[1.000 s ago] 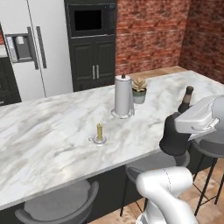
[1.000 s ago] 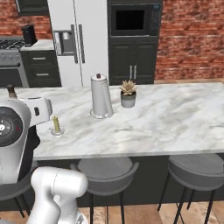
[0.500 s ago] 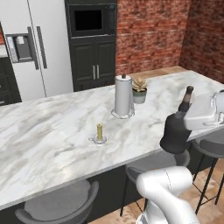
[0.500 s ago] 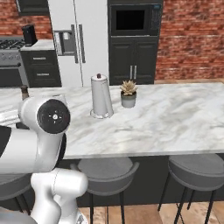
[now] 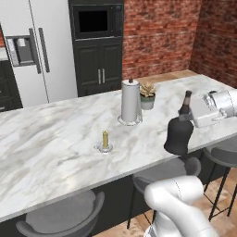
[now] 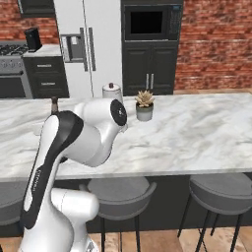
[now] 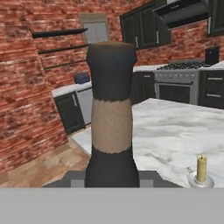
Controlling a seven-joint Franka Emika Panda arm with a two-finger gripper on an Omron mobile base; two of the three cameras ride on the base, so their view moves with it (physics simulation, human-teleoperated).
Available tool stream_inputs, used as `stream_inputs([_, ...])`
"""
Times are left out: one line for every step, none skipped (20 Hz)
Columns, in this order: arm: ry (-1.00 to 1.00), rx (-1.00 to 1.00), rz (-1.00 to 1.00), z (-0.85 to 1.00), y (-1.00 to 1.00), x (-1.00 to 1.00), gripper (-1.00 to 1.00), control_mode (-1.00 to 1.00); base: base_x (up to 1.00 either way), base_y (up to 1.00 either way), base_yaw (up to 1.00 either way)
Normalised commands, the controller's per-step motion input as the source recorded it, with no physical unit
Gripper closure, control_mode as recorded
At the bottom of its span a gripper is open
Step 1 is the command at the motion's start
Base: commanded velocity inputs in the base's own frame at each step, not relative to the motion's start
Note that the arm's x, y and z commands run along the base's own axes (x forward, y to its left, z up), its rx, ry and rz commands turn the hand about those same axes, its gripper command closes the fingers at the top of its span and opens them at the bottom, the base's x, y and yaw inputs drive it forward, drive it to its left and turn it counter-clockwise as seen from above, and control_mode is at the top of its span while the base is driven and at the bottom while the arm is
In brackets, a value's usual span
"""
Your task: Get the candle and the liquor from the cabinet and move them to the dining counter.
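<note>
Swinging left since a second ago, arm now carries the liquor in over the near edge of the dining counter. Gripper clenched on its neck, body hanging upright, probably for a steady set-down. Candle already stands on the marble, well left, paper towel roll beyond.

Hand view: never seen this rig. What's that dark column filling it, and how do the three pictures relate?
It is a white arm on a driving base in a rendered kitchen. Two cameras sit behind it, left and right; the third rides on the hand. The column is the neck of the liquor, held by the shut gripper over the near edge of the dining counter. On the counter stand the candle, a paper towel roll and a potted plant.
</note>
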Motion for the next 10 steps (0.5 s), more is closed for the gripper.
stream_inputs([0.01,0.00,0.26,-0.37,-0.07,0.69,1.00,-1.00,0.00,0.00,0.00])
stream_inputs([0.00,0.00,0.25,-0.39,-0.06,0.66,1.00,-1.00,0.00,0.00,0.00])
stream_inputs([0.00,0.00,0.23,-0.43,-0.01,0.65,1.00,-1.00,0.00,0.00,0.00])
stream_inputs([0.00,0.00,0.20,-0.46,0.00,0.67,1.00,-1.00,0.00,0.00,0.00])
stream_inputs([0.00,0.00,0.19,-0.46,0.00,0.69,1.00,-1.00,0.00,0.00,0.00])
stream_inputs([0.00,0.00,0.17,-0.46,0.00,0.71,1.00,-1.00,0.00,0.00,0.00])
stream_inputs([0.00,0.00,0.15,-0.43,0.00,0.73,1.00,-1.00,0.00,0.00,0.00])
stream_inputs([0.00,0.00,0.13,-0.41,0.02,0.72,1.00,-1.00,0.00,0.00,0.00])
stream_inputs([0.00,0.00,0.11,-0.39,0.03,0.69,1.00,-1.00,0.00,0.00,0.00])
stream_inputs([0.00,0.00,0.10,-0.40,0.06,0.66,1.00,-1.00,0.00,0.00,0.00])
